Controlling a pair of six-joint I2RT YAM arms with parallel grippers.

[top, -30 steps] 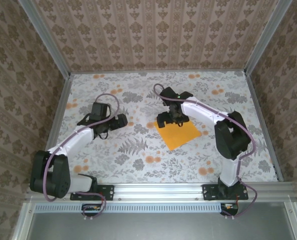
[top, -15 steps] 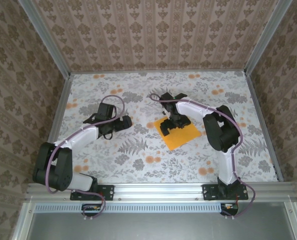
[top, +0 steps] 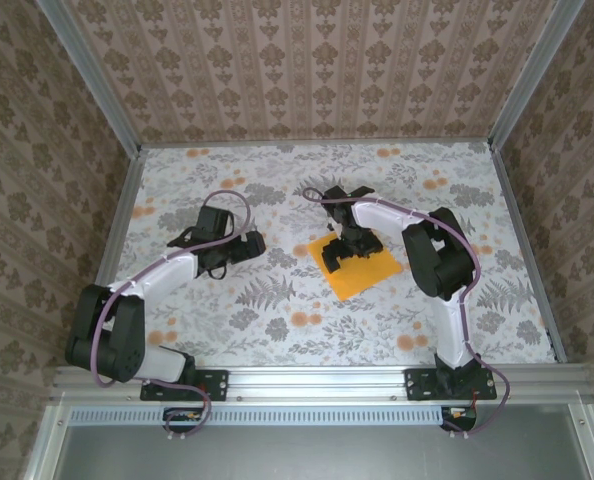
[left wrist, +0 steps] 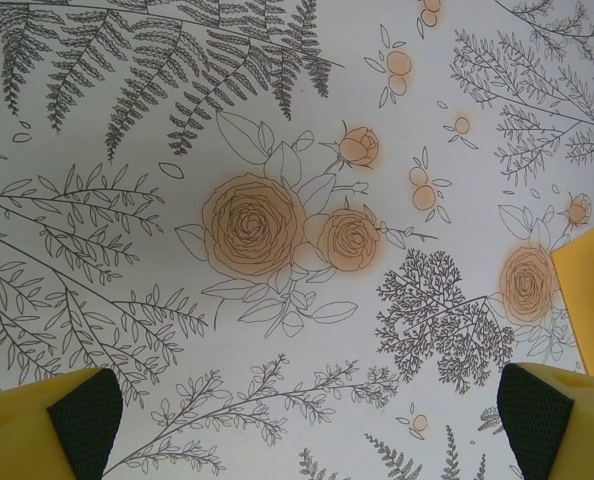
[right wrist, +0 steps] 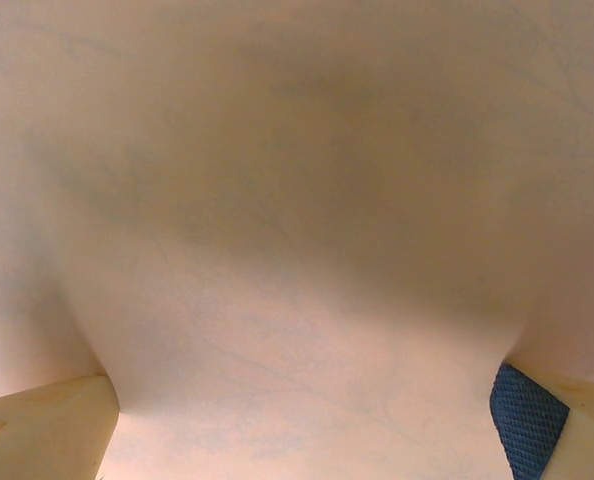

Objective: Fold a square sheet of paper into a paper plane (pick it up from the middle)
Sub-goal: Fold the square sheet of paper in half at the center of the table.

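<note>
Three patterned walls encl. floral tabletop w/ paper.

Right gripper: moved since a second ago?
Yes: the right gripper shifted slightly toward the front rail, from the far corner of the square sheet of paper to over it.

White arms, black joints, purple cables

A robot test cell in a lab, dressed up to look homely — bare aluminium frame posts rise at 10 and 2 o'clock. Damask wallpaper lines the walls, and a floral printed cover lies over the table. At 6 o'clock a metal rail carries the bolted bases of the left arm and the right arm.
</note>
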